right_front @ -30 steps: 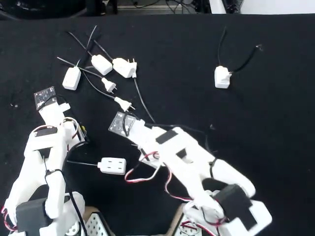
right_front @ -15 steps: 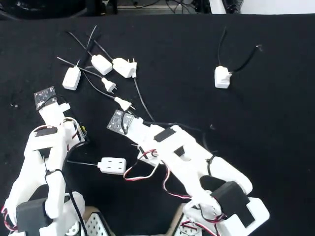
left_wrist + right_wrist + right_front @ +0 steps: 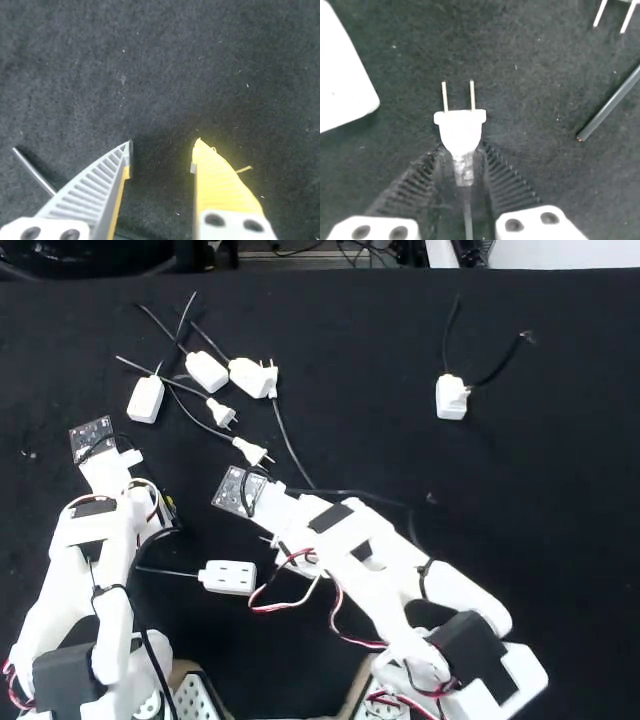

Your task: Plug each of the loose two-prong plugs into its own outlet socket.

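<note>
1. Where the right wrist view looks along the right gripper [image 3: 461, 148], a white two-prong plug [image 3: 460, 127] is clamped by its neck between the ribbed black fingers. Its prongs point away from the wrist.
2. A white block [image 3: 340, 95] and a dark cord end [image 3: 610, 107] lie near it on the black cloth [image 3: 535, 65].
3. Seen from the high view, two loose plugs [image 3: 222, 415] [image 3: 252, 451] lie left of centre, just beyond the right arm [image 3: 370, 560].
4. White sockets [image 3: 145, 398] [image 3: 207, 371] cluster at the upper left, one socket [image 3: 451, 397] sits at the upper right, and a flat outlet block [image 3: 228, 577] lies at the lower left.
5. The left gripper [image 3: 162, 147] is half open over bare cloth, grasping nothing.
</note>
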You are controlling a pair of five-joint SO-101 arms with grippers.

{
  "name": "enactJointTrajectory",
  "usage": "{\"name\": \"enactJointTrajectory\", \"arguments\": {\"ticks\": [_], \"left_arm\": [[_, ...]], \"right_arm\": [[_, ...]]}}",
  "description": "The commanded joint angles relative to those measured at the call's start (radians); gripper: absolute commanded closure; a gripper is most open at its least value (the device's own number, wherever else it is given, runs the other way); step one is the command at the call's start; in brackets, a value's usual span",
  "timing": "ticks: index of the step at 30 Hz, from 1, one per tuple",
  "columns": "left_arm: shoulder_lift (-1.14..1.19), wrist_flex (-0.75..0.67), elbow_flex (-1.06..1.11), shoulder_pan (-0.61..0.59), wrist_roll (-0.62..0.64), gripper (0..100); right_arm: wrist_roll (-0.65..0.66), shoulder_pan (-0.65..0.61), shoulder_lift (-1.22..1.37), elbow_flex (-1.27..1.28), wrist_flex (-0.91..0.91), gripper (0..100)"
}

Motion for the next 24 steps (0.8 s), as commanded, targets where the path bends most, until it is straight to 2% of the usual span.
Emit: {"name": "enactJointTrajectory", "arguments": {"ticks": [1,6,11,16,20,24], "left_arm": [[-0.021,-0.014,-0.008,-0.004,0.002,80],[-0.021,-0.087,0.025,-0.002,0.002,80],[-0.037,-0.097,-0.001,-0.012,0.002,80],[-0.075,0.155,-0.211,0.016,0.005,80],[-0.126,0.365,-0.348,0.031,0.008,80],[-0.209,0.373,-0.318,0.022,0.003,80]], "right_arm": [[-0.029,-0.017,-0.117,0.042,-0.012,98.8],[-0.034,-0.021,-0.392,0.150,0.041,98.8],[-0.037,-0.020,-0.682,0.122,0.213,98.8],[-0.106,-0.040,-0.819,0.007,0.244,98.8],[-0.126,-0.080,-0.769,0.019,0.132,98.8],[-0.126,-0.155,-0.665,0.058,0.002,98.8]]}}
